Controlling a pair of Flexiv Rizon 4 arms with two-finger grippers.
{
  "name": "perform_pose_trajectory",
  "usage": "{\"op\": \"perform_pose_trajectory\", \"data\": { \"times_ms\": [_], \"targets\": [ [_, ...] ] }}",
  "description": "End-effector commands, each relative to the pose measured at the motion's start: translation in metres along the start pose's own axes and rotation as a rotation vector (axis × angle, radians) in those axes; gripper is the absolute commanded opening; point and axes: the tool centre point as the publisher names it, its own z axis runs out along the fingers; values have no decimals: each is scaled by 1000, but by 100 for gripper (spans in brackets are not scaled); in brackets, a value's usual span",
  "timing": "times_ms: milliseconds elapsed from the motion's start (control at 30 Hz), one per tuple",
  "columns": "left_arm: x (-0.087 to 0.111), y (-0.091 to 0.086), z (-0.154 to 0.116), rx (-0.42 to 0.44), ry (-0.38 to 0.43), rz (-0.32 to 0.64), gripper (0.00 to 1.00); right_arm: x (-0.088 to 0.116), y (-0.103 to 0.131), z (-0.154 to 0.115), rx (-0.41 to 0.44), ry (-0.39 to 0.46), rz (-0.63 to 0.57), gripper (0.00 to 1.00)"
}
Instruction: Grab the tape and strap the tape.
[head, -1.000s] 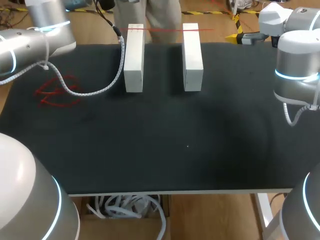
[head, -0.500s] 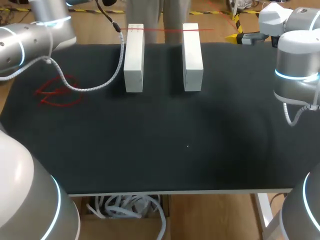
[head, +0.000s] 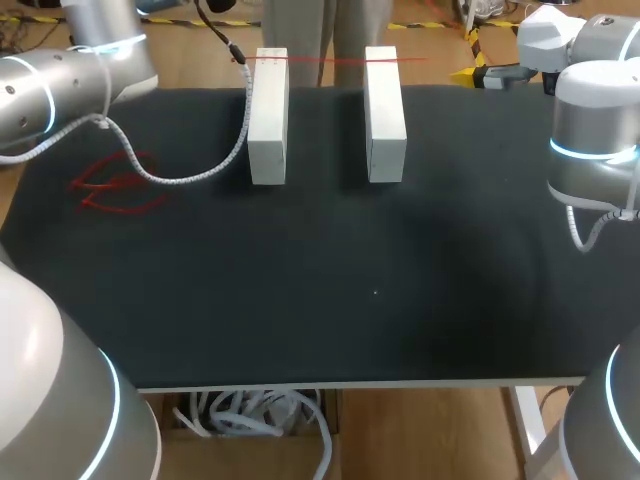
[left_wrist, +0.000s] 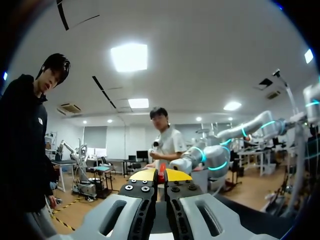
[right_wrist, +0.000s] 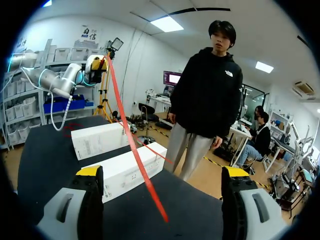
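Tape (head: 330, 59) runs as a thin red line along the far edge of the desk (head: 300, 300), lying over the far ends of the two white blocks (head: 268, 115). One end is pinched in the left hand (left_wrist: 161, 175), whose yellow tips stand almost together with the red strip between them. The right wrist view shows the tape slanting from that hand over the blocks and on towards the right hand (right_wrist: 162, 171). The right hand is wide open and holds nothing, and the strip passes between its fingers without touching either.

Over the last second the left arm (head: 50, 90) has shifted slightly to the right, towards the blocks. Its cable (head: 190, 178) has shifted with it, and the red line still reaches a little past the left block. The right arm and both blocks have not moved. I judge that the grab is done and the strip is being pulled out across the blocks. The right hand probably still has to close on its end before the strap is fixed.
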Motion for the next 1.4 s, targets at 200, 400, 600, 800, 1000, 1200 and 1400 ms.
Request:
{"op": "perform_pose_trajectory", "data": {
  "times_ms": [200, 400, 600, 800, 1000, 1200, 1400],
  "targets": [
    [6, 0, 1, -11, -25, 5, 0, 0, -1, 0, -2, 1, 0, 100],
    [6, 0, 1, -13, -20, 9, 0, 0, -1, 0, -2, 1, 0, 100],
    [6, 0, 1, -13, -20, 9, 0, 0, -1, 0, -2, 1, 0, 100],
    [6, 0, 1, -13, -20, 9, 0, 0, -1, 0, -2, 1, 0, 100],
    [6, 0, 1, -13, -20, 9, 0, 0, -1, 0, -2, 1, 0, 100],
    [6, 0, 1, -13, -20, 9, 0, 8, 5, -4, -28, 18, 77, 100],
    [6, 0, 1, -13, -20, 9, 0, 26, 3, -11, 53, 1, 305, 100]
  ]
}}
